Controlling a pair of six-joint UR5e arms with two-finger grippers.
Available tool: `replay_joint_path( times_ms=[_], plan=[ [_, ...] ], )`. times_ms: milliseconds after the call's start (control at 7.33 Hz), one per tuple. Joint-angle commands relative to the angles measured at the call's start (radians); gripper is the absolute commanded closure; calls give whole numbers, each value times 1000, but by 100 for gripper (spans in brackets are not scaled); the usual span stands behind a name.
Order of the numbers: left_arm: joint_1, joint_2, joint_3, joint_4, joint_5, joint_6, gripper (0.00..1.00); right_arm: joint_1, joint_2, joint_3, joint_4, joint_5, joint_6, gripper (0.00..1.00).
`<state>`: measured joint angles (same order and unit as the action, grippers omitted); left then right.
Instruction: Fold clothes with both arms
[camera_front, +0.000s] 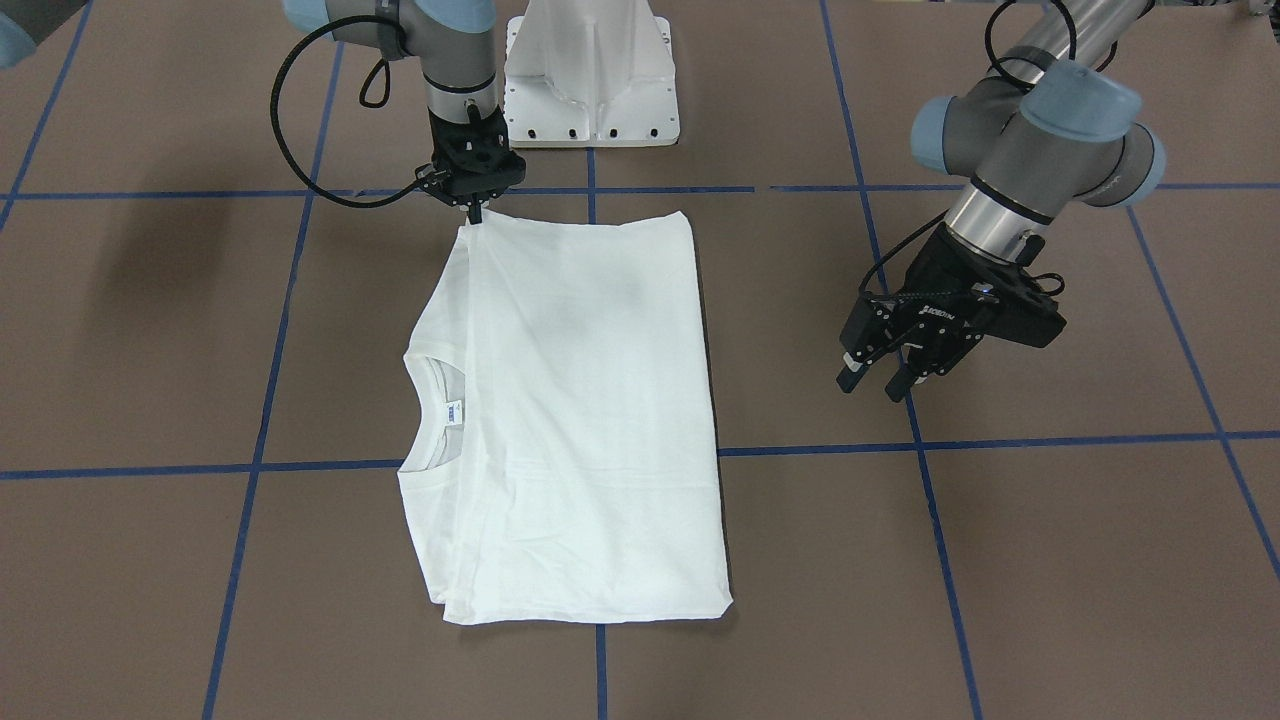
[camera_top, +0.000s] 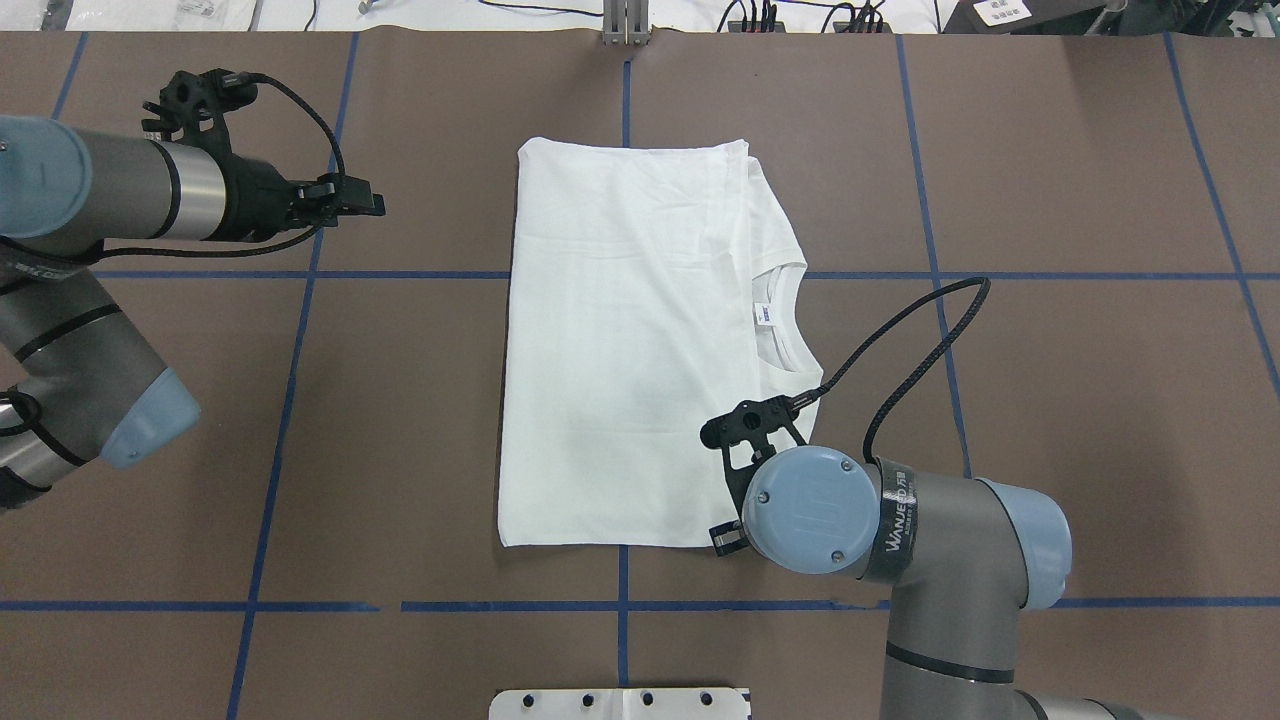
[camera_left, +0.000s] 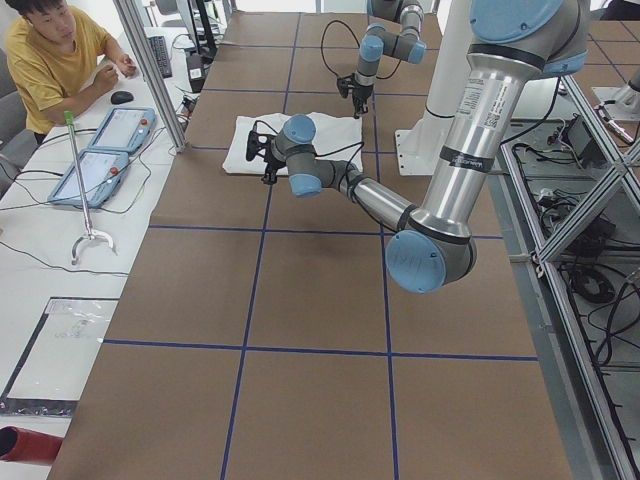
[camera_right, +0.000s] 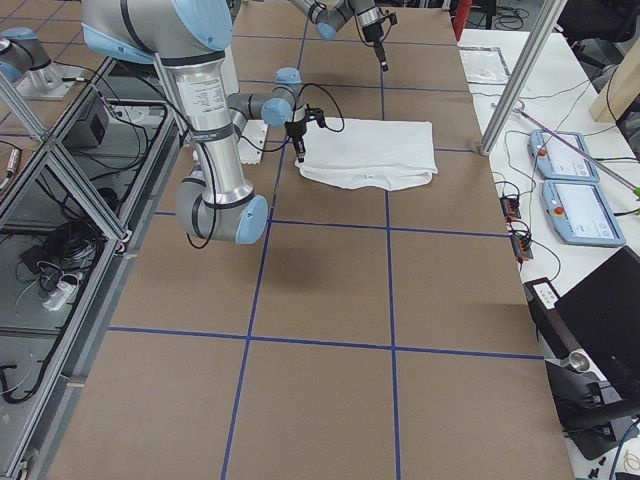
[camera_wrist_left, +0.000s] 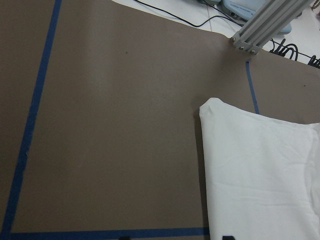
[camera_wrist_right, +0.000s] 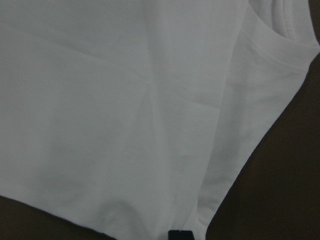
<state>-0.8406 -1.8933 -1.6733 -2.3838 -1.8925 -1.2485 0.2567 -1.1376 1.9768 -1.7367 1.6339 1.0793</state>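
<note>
The white T-shirt (camera_front: 590, 420) lies folded lengthwise on the brown table, its ribbed neck and small label (camera_front: 455, 412) facing the right arm's side. It also shows in the overhead view (camera_top: 620, 340). My right gripper (camera_front: 477, 212) points straight down at the shirt's near corner by the pedestal, its fingers pinched together on the cloth. The right wrist view is filled with the shirt (camera_wrist_right: 130, 110), with one black fingertip (camera_wrist_right: 180, 235) at the bottom edge. My left gripper (camera_front: 873, 382) is open and empty, above bare table, well clear of the shirt's folded edge. Printed text shows on my arms.
The white metal pedestal base (camera_front: 590, 70) stands just behind the shirt. Blue tape lines (camera_front: 1000, 440) cross the table. In the exterior left view a seated person (camera_left: 60, 60) and control tablets (camera_left: 105, 150) are at a side desk beyond the table's left edge.
</note>
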Motion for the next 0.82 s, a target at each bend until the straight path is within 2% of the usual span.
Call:
replay_joint_path(
  times_ms=[0, 136, 273, 409, 682],
  plan=[
    [0, 0, 0, 0, 1, 0, 31, 4, -7, 7, 3, 0, 22, 0],
    [0, 0, 1, 0, 1, 0, 31, 6, -4, 13, 3, 0, 36, 0],
    [2, 0, 1, 0, 1, 0, 31, 3, -1, 19, 6, -5, 200, 0],
    [2, 0, 3, -1, 1, 0, 31, -2, -1, 22, 23, -5, 479, 0],
    [2, 0, 3, 0, 1, 0, 31, -8, -77, 22, 197, -29, 814, 0]
  ],
)
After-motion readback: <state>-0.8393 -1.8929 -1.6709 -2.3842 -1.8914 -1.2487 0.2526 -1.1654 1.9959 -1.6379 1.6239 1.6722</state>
